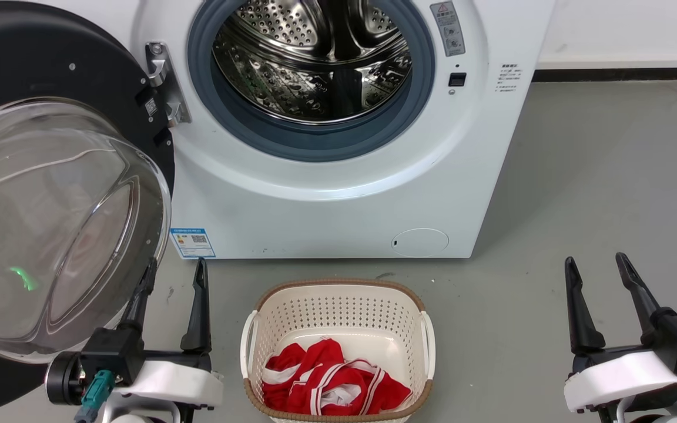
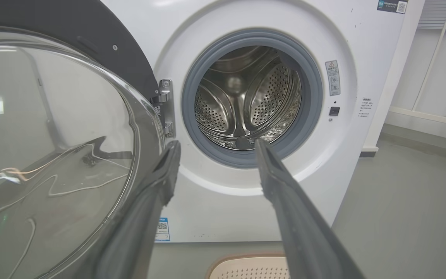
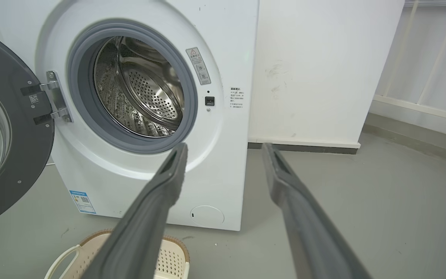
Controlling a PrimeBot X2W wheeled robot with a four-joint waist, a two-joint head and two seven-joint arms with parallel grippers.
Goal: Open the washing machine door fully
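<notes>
We see the washing machine door (image 1: pixel 56 223) standing wide open left of the steel drum (image 1: pixel 315 59), our left hand (image 1: pixel 176 265) released just beside the door, our right hand (image 1: pixel 595 259) released too, well apart.

I count one washing machine (image 1: pixel 327 217), one door (image 1: pixel 50 59), one basket (image 1: pixel 338 285), one heap of red cloth (image 1: pixel 327 382), and two grippers: my left gripper (image 1: pixel 176 264) and right gripper (image 1: pixel 595 259).

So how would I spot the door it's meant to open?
Find the white washing machine; left of its steel drum opening, a metal hinge carries the washing machine door, swung open. It is the large black disc with a bulging clear glass bowl, unlike the grey rubber ring or small white flap.
</notes>
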